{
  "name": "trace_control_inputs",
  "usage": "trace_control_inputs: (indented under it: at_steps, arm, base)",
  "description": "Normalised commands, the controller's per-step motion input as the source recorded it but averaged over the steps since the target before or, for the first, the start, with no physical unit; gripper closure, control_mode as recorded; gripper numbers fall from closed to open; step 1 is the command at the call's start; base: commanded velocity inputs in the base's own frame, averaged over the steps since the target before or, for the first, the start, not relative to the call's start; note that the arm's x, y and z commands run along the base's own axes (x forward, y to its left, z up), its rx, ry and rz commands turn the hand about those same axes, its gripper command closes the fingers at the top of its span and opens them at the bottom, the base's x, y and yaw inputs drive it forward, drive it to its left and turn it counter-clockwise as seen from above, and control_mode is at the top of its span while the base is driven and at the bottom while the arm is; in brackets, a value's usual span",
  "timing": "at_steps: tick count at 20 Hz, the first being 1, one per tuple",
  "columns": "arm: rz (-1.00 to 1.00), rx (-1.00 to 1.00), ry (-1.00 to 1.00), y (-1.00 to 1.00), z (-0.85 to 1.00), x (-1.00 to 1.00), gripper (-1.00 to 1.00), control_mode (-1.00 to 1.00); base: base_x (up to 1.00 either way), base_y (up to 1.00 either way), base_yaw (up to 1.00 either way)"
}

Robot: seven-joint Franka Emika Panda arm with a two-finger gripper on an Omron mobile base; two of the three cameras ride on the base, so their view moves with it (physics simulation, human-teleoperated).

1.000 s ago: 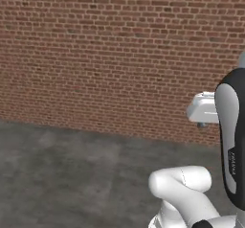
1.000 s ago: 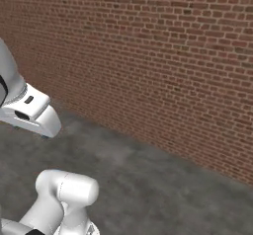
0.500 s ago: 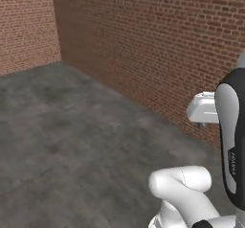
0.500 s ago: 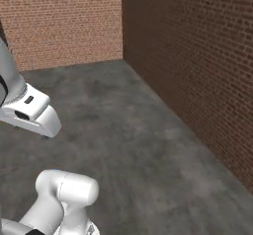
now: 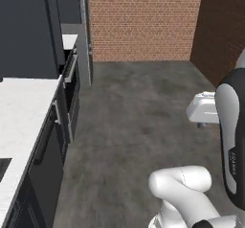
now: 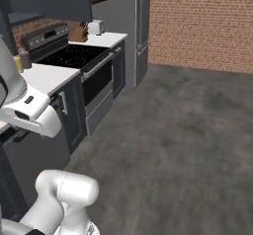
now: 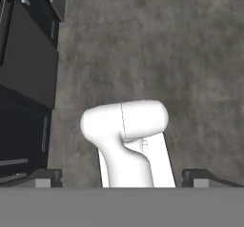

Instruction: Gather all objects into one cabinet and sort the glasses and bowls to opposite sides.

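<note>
Since I can spot none of the mugs or bowls yet, I steer by the worktop (image 5: 21,107) on my left (stove (image 6: 74,56) beyond); my jaws hang released, aimed at the floor (image 7: 157,45), nothing between them.

Red brick wall (image 5: 143,21) (grey floor (image 5: 139,117))

Even, dim light; soft, grainy render
</note>
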Motion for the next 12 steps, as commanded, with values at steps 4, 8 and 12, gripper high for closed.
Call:
trace_control_inputs:
  at_steps: [4,8,12]
  arm:
    - [0.00,0.00,0.00,0.00,0.00,0.00,-1.00,1.00]
    - [0.00,0.00,0.00,0.00,0.00,0.00,-1.00,1.00]
    - [0.00,0.00,0.00,0.00,0.00,0.00,-1.00,1.00]
  base:
    - [0.08,-0.19,0.45]
    - [0.20,-0.33,0.19]
    - [0.40,-0.61,0.09]
